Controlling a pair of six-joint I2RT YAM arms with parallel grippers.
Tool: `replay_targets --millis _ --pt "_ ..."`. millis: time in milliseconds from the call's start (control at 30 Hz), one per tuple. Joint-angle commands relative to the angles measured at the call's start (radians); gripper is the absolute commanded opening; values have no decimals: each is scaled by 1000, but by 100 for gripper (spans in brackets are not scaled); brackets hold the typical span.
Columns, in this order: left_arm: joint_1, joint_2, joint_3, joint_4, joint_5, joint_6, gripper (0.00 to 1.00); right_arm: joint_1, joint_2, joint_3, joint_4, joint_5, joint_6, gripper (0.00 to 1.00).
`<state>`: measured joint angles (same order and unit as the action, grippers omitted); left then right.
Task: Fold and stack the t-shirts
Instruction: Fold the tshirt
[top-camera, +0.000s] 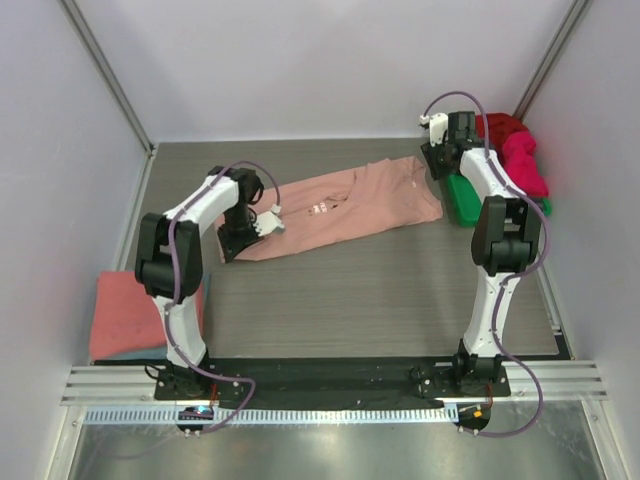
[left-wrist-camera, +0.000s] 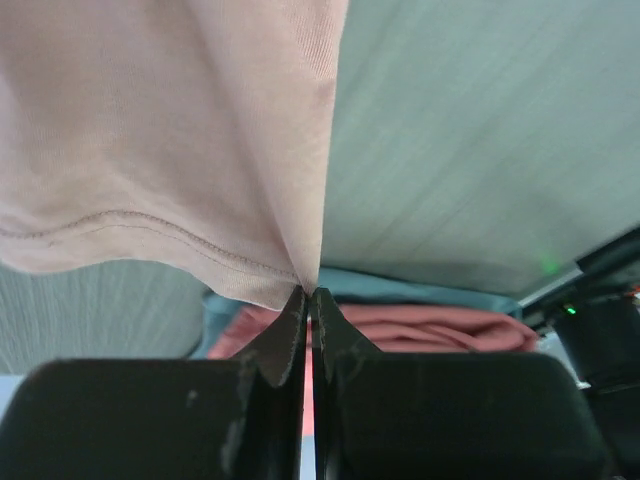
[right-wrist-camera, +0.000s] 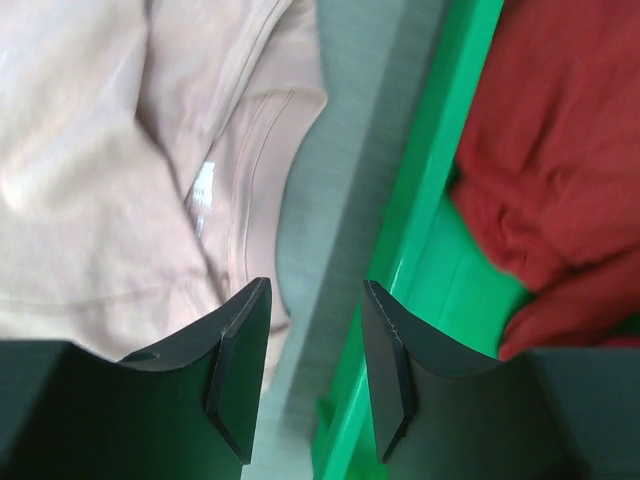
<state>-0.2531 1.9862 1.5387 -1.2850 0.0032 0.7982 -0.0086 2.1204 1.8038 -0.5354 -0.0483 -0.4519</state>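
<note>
— Shirt lay where?
— The pale pink t-shirt (top-camera: 350, 205) lay spread on the surface (top-camera: 350, 300), its hem corner clamped by the left fingers (left-wrist-camera: 285, 345).
— And the right fingers (right-wrist-camera: 240, 350)?
— They stood apart (holding nothing), between collar and green bin (right-wrist-camera: 430, 150).

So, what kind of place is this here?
Likely a robot lab work cell, not a home: plain walls enclose a grey table, two arms are mounted at its edge, and a pale pink t-shirt lies spread out.

A folded t-shirt (top-camera: 125, 310) lies left, spread t-shirt (top-camera: 350, 205) central, bin (top-camera: 462, 200) holding t-shirts (top-camera: 520, 155) right.
</note>
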Motion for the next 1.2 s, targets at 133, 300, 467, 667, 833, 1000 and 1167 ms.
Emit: replay_targets --millis 133,300,467,667,833,1000,1167 --pt "-74 -193 -124 -253 24 -83 0 4 167 173 0 -53 41 47" --pt "-126 -257 -146 -292 40 -142 0 4 226 221 -3 -74 42 47" --pt "-195 -276 -147 -307 34 -175 0 4 250 229 -1 -104 50 48" --pt "-247 -294 -147 -330 24 -194 1 9 317 282 -34 -107 76 48" --pt "-256 -306 -141 -343 18 -197 1 9 365 339 -100 -113 98 48" --pt "-284 -322 -155 -350 55 -224 1 9 404 364 -124 -130 73 26" --pt "-380 -336 -222 -344 121 -243 1 59 490 488 -182 -131 51 2"
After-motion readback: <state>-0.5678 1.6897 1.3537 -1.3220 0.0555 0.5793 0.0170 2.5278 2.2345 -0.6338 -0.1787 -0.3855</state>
